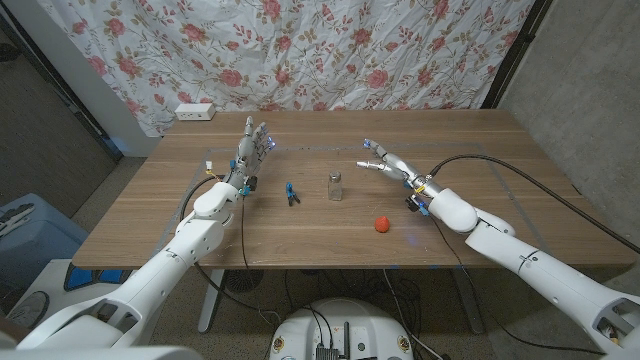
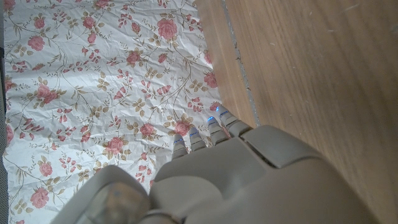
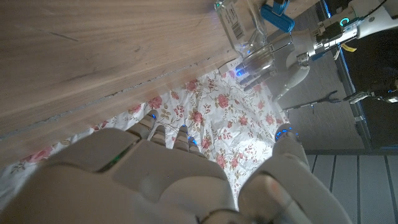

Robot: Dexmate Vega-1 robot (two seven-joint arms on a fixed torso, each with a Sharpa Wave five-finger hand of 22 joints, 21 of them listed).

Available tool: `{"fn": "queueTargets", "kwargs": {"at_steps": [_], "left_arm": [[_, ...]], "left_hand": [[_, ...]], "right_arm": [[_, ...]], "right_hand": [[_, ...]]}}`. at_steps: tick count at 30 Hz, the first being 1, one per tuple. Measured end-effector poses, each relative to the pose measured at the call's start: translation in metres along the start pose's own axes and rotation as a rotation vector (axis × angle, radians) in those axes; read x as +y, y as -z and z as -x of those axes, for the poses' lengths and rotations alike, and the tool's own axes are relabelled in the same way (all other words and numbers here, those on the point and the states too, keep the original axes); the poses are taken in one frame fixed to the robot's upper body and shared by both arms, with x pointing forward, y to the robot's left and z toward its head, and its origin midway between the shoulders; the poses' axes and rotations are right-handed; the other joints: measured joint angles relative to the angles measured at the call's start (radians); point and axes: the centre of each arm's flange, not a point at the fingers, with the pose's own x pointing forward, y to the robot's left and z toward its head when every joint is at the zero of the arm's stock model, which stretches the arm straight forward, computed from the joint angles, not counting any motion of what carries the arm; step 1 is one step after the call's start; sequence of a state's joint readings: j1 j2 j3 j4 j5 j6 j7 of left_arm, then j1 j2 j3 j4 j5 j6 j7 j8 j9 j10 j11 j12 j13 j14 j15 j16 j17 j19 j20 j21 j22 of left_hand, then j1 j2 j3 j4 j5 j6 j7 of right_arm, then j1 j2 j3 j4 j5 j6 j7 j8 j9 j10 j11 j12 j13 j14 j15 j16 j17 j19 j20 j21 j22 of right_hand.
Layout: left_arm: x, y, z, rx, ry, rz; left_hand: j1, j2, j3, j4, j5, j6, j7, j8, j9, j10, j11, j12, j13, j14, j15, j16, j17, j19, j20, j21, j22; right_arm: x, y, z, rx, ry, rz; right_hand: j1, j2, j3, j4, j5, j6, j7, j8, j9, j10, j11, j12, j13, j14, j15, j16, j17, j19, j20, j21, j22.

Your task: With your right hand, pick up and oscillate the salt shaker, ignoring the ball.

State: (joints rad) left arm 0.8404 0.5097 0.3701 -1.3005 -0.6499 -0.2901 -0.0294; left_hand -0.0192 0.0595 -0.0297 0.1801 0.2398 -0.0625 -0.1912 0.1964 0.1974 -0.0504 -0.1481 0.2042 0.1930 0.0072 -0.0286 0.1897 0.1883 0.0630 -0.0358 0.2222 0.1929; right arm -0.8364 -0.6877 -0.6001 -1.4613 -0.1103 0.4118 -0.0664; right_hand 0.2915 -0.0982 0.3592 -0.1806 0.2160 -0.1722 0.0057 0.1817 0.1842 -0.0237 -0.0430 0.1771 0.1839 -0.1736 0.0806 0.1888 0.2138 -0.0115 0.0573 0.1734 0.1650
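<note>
Here the right hand (image 1: 388, 164) is reaching with fingers spread, grasping nothing; the small clear glass salt shaker with metal cap (image 1: 336, 186) is standing near, just beyond its fingertips (image 1: 364, 165).

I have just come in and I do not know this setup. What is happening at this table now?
A two-armed robot is at a wooden table. Its right hand is open, beside the salt shaker but not touching it. The shaker stands upright mid-table. A red ball lies nearer the robot, untouched, and a small blue clip lies left of the shaker. The left hand is open and holds nothing.
</note>
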Motion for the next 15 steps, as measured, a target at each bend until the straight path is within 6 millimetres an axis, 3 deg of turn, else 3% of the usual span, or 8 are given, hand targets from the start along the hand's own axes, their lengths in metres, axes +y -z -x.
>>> {"fn": "queueTargets", "kwargs": {"at_steps": [2, 9, 15], "left_arm": [[0.0, 0.0, 0.0, 0.0, 0.0, 0.0], [0.0, 0.0, 0.0, 0.0, 0.0, 0.0], [0.0, 0.0, 0.0, 0.0, 0.0, 0.0]], "left_hand": [[0.0, 0.0, 0.0, 0.0, 0.0, 0.0, 0.0, 0.0, 0.0, 0.0, 0.0, 0.0, 0.0, 0.0, 0.0, 0.0, 0.0, 0.0, 0.0, 0.0, 0.0], [0.0, 0.0, 0.0, 0.0, 0.0, 0.0, 0.0, 0.0, 0.0, 0.0, 0.0, 0.0, 0.0, 0.0, 0.0, 0.0, 0.0, 0.0, 0.0, 0.0, 0.0], [0.0, 0.0, 0.0, 0.0, 0.0, 0.0, 0.0, 0.0, 0.0, 0.0, 0.0, 0.0, 0.0, 0.0, 0.0, 0.0, 0.0, 0.0, 0.0, 0.0, 0.0]], "right_arm": [[0.004, -0.001, -0.002, 0.0, -0.018, 0.028], [0.013, -0.004, -0.006, -0.001, -0.04, 0.077], [0.021, -0.006, -0.009, -0.004, -0.044, 0.104]], "right_hand": [[0.01, 0.01, 0.0, 0.0, 0.002, -0.002, 0.002, 0.0, 0.0, 0.0, 0.0, 0.0, 0.0, -0.003, 0.003, 0.0, 0.0, 0.0, 0.0, 0.0, 0.0], [0.02, 0.001, 0.0, 0.0, 0.01, -0.002, 0.002, 0.0, 0.0, 0.0, 0.0, 0.004, 0.0, -0.003, 0.003, 0.004, 0.0, 0.0, 0.0, 0.004, 0.0], [0.046, -0.009, 0.007, 0.002, 0.021, -0.002, 0.002, 0.018, 0.0, 0.022, -0.007, 0.016, 0.004, -0.003, 0.003, 0.008, 0.0, 0.0, 0.0, 0.008, 0.0]]}}
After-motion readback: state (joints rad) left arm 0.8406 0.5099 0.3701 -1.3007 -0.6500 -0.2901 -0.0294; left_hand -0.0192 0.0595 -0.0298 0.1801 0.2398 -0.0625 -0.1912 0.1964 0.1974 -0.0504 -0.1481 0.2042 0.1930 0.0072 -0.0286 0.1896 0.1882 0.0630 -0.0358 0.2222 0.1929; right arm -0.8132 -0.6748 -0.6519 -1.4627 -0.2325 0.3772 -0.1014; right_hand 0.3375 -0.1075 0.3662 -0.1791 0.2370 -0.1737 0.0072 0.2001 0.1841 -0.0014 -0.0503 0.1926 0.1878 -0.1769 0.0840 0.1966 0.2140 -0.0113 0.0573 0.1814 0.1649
